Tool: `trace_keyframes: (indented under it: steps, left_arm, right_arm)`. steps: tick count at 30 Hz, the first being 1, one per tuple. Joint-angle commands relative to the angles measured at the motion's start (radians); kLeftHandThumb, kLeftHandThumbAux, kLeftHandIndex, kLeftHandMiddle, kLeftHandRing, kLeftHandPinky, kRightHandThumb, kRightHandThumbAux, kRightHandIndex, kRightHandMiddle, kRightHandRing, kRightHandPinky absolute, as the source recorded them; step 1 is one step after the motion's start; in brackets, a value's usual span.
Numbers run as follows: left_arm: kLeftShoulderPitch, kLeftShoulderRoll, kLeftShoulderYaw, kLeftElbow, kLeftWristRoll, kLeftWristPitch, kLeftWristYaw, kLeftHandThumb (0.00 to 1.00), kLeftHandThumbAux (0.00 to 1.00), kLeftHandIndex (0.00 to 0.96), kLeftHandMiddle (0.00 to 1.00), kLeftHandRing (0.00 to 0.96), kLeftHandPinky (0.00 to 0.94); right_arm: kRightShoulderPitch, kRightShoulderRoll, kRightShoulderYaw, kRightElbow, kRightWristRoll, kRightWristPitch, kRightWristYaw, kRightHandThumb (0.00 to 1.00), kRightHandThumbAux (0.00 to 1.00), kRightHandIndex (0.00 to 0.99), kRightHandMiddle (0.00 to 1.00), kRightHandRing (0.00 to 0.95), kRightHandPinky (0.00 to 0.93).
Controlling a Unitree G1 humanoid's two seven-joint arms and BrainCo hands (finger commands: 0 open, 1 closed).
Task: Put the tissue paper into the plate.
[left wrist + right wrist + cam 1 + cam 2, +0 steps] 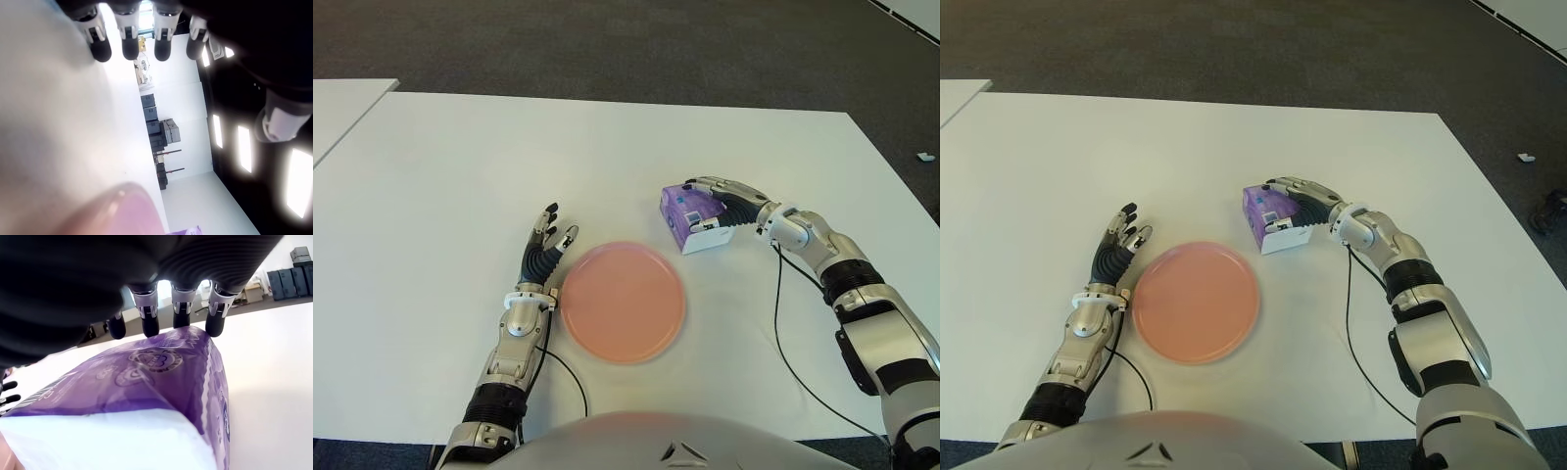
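Two hands: both over the table (460, 166).
Right hand (724, 201): fingers spread over the tissue pack (690, 217), far right of the plate (623, 302).
Left hand (544, 253): fingers spread, empty, left of plate.

Office: white tables (607, 157), grey carpet (607, 39), stacked cabinets (155, 122).

A white table (460, 176) stands on dark carpet (607, 39).

Purple-and-white tissue pack (693, 217) lies tilted on the table; pink round plate (623, 302) nearby, empty
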Motion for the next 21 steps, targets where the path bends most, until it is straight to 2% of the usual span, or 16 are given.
trace_keyframes:
  steps: [1, 21]
  left_arm:
    - [0.020, 0.002, -0.003, 0.022, 0.015, 0.022, 0.003, 0.000, 0.437, 0.000, 0.000, 0.000, 0.000]
    - [0.021, -0.004, 0.003, 0.028, 0.008, 0.014, -0.001, 0.000, 0.443, 0.000, 0.000, 0.000, 0.000]
  right_arm:
    - [-0.005, -0.005, 0.016, 0.012, -0.017, -0.008, 0.024, 0.291, 0.295, 0.000, 0.000, 0.000, 0.000]
    - [0.010, -0.039, 0.034, 0.001, -0.046, 0.002, 0.056, 0.286, 0.300, 0.000, 0.000, 0.000, 0.000]
